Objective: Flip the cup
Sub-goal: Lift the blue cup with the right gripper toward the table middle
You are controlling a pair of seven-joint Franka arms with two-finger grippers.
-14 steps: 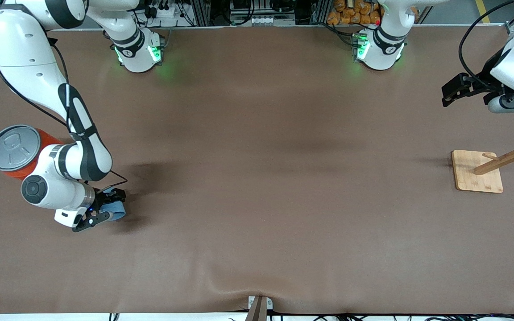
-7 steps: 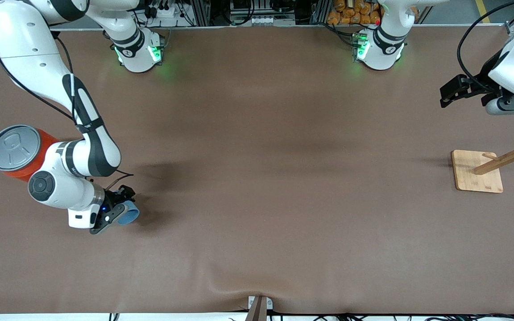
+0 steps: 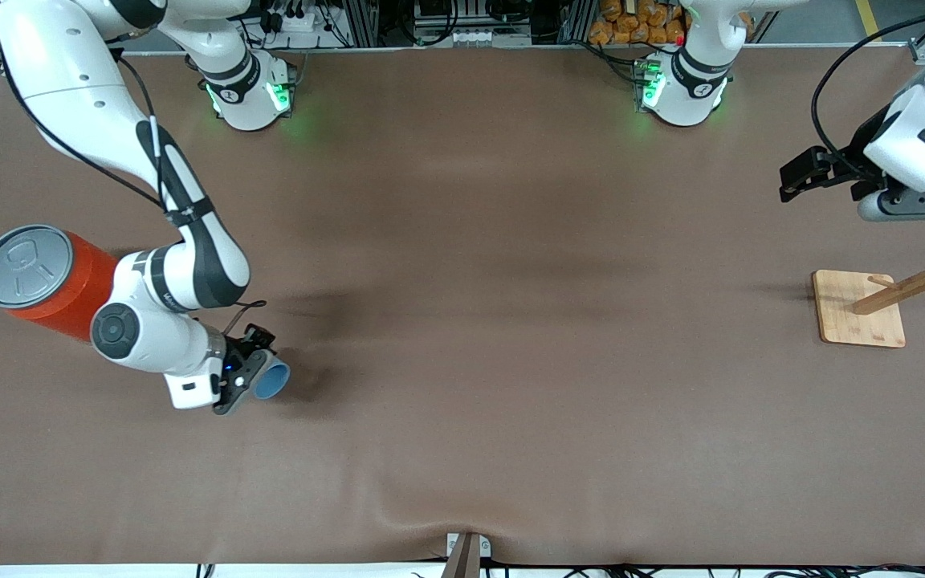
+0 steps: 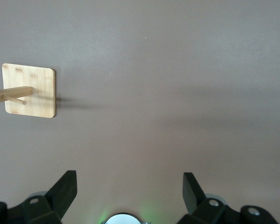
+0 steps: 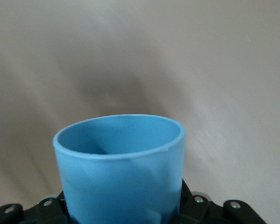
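While the cup is carried clear of the counter, the findings are as follows.

Cup position: the light-blue cup (image 3: 270, 380) is held above the brown counter (image 3: 511, 361), just beside the orange can (image 3: 45, 282) on the side toward the left arm's end, and lower in the front view than that can.

Cup axis: its long axis lies roughly level with the counter, open mouth pointing away from the right end effector (image 3: 244, 377) toward the left arm's end. In the right wrist view the rim (image 5: 119, 140) faces outward and the base sits back between the jaws.

Right end effector: pinching the cup (image 5: 119, 186) across its lower wall, fingers on either side of the body.

Left end effector: (image 4: 126, 189) spread wide and holding nothing, hanging over the counter near the wooden peg stand (image 3: 860, 307), well apart from the can. This arm moves slowly.

Governing relation: the cup projects straight out from the right end effector along the wrist's line, so by my judgement a wrist tilt alone would decide whether the mouth ends up or down.

Nearer arm: right, already in possession.

Risk, as judged: the smooth tapered wall could slip in the grip during rotation.
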